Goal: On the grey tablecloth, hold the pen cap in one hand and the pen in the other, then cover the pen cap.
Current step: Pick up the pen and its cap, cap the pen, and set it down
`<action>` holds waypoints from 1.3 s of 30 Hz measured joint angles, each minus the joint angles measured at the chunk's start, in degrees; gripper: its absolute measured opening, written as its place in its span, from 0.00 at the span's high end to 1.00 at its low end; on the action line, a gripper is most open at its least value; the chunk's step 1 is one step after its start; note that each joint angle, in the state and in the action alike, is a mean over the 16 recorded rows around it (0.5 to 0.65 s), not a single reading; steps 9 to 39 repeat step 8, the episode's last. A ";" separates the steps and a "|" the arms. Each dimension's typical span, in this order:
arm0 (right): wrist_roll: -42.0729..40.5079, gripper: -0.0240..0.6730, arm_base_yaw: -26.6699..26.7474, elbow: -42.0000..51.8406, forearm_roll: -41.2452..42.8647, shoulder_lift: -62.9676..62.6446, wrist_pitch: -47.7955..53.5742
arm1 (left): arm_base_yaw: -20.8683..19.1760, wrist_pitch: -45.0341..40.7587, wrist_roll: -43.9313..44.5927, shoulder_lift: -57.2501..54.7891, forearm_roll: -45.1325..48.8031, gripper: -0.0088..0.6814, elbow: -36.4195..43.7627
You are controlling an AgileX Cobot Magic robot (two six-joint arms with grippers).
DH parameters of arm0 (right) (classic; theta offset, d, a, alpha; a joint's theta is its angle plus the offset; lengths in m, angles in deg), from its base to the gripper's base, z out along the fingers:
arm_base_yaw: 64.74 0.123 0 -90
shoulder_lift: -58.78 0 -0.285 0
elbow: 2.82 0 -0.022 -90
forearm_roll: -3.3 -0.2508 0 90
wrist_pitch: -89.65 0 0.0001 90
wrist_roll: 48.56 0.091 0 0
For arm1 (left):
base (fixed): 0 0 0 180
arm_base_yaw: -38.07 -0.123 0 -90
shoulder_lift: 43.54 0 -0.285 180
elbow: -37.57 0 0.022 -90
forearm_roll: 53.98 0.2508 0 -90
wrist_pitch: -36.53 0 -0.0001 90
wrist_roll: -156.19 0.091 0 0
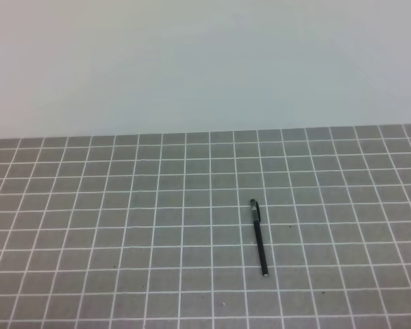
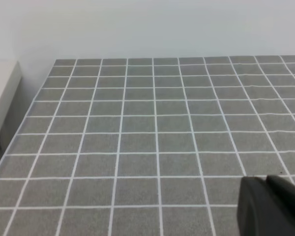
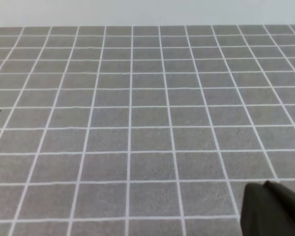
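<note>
We see the pen (image 1: 259, 238) lying capped on the grey tablecloth (image 1: 123, 226), toward five o'clock, cap (image 1: 254, 210) pointing away. Both grippers, left (image 2: 273, 206) and right (image 3: 273, 209), hang closed, empty.

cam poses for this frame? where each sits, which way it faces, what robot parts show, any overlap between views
Exterior high: raised, looks down across the grey tablecloth to a pale wall; the pen lies right of centre; no robot parts show.
Left wrist: low over the cloth, faces the wall; white furniture edge at left; a dark piece of the left gripper at bottom right.
Right wrist: low, faces the cloth's far edge; a dark piece of the right gripper at bottom right.
Shared: all see the gridded cloth; the pen shows only in the high view.
</note>
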 joint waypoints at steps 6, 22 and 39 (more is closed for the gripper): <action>0.02 0.96 0.00 0.00 0.00 0.00 0.00 | 0.00 0.00 0.00 -0.01 0.00 0.99 0.00; 0.02 0.96 0.00 0.00 0.00 0.00 0.00 | 0.00 0.00 0.00 -0.02 0.00 0.99 0.00; 0.02 0.96 0.00 0.00 0.00 0.00 0.00 | 0.00 0.00 0.00 -0.02 0.00 0.99 0.00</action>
